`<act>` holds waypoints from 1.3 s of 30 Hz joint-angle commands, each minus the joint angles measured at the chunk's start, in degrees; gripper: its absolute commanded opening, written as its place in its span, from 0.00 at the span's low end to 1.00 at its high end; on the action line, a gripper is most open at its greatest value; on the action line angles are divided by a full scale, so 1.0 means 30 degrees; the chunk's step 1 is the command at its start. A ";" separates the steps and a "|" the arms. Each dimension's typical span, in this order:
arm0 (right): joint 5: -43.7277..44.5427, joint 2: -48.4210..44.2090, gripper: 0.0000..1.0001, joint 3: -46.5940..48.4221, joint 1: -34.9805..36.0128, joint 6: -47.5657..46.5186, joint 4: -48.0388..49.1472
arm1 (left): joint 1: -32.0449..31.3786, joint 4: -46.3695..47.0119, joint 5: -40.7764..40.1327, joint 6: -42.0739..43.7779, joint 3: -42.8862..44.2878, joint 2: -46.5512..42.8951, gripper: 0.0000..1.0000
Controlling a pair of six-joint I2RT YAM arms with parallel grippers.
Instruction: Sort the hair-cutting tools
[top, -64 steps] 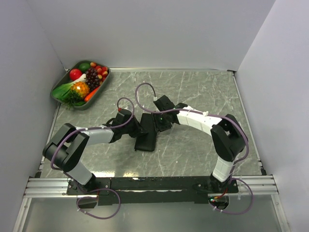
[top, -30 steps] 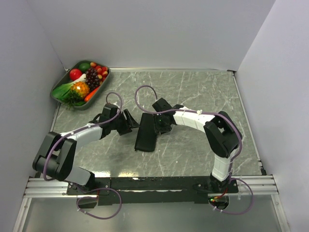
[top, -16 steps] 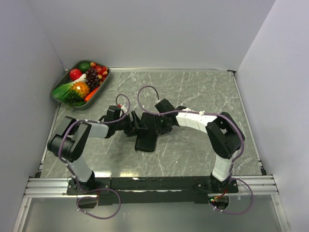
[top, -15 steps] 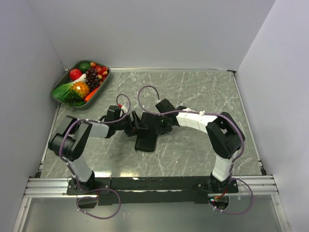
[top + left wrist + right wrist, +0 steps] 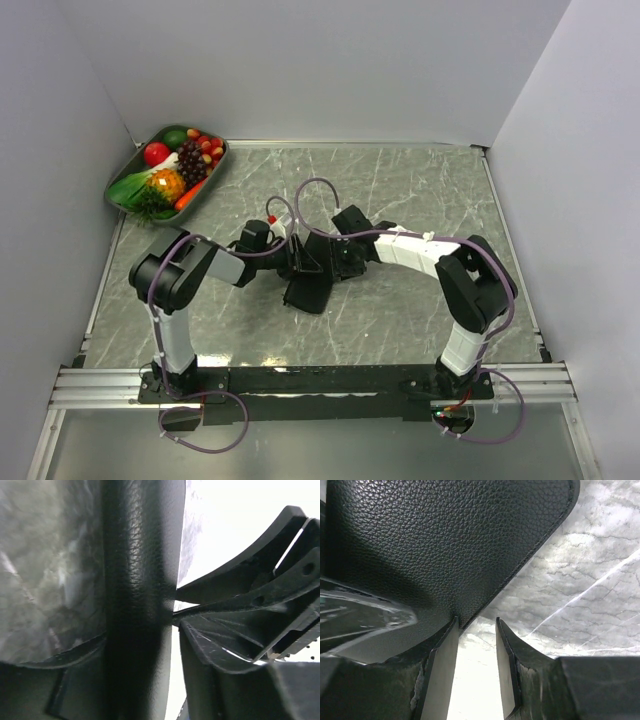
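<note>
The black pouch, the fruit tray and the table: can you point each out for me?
black pouch [image 5: 304, 295], overhead view, on its near end.
fruit tray [image 5: 130, 158], overhead view, on its left rim.
table [image 5: 420, 190], overhead view, on the bare marbled top.

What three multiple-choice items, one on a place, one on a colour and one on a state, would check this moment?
1. Where does the fruit tray stand?
A) at the far left corner of the table
B) at the near right corner
C) at the centre

2. What colour is the pouch lying mid-table?
A) white
B) black
C) red

3. How do the jaws of the right gripper stand?
A) clamped on a pair of scissors
B) out of view
C) apart, with nothing between them

Answers:
1 A: the top view shows it where the left and back walls meet.
2 B: it is black grained material in the top and right wrist views.
3 C: the right wrist view shows bare table between the jaws.
</note>
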 commanded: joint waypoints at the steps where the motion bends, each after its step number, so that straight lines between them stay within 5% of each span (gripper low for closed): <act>1: 0.0907 -0.0083 0.42 -0.0964 -0.0188 -0.0813 -0.1621 | -0.0638 -0.1517 0.0152 0.0207 -0.0255 0.1528 0.48; 8: 0.0965 -0.0258 0.42 -0.1258 -0.0246 -0.1047 -0.1445 | -0.0638 -0.1485 0.0184 -0.0233 -0.0078 0.1325 0.24; 15: 0.0818 -0.2212 0.42 -0.2161 -0.0218 -0.1516 -0.0978 | -0.0579 -0.3623 -0.3470 -0.1898 0.0566 -0.1452 0.04; 26: 0.5800 -1.0411 0.43 -0.3921 0.0690 -0.3186 0.0688 | -0.0638 -0.9567 -1.0095 -0.3570 0.3639 -0.6317 0.01; 31: 0.3396 -1.4083 0.49 -0.6814 0.0662 -0.1385 0.5139 | -0.0784 -1.2350 -1.3697 -0.4451 0.4667 -0.7842 0.03; 36: -0.0696 -1.2480 0.20 -0.6183 -0.0041 0.0271 0.5733 | -0.1194 -1.3086 -1.5547 -0.4715 0.5194 -0.8636 0.01; 39: -0.3574 -1.1948 0.29 -0.5739 0.0162 0.0501 0.7305 | -0.1429 -1.3439 -1.6777 -0.4979 0.5371 -0.9250 0.03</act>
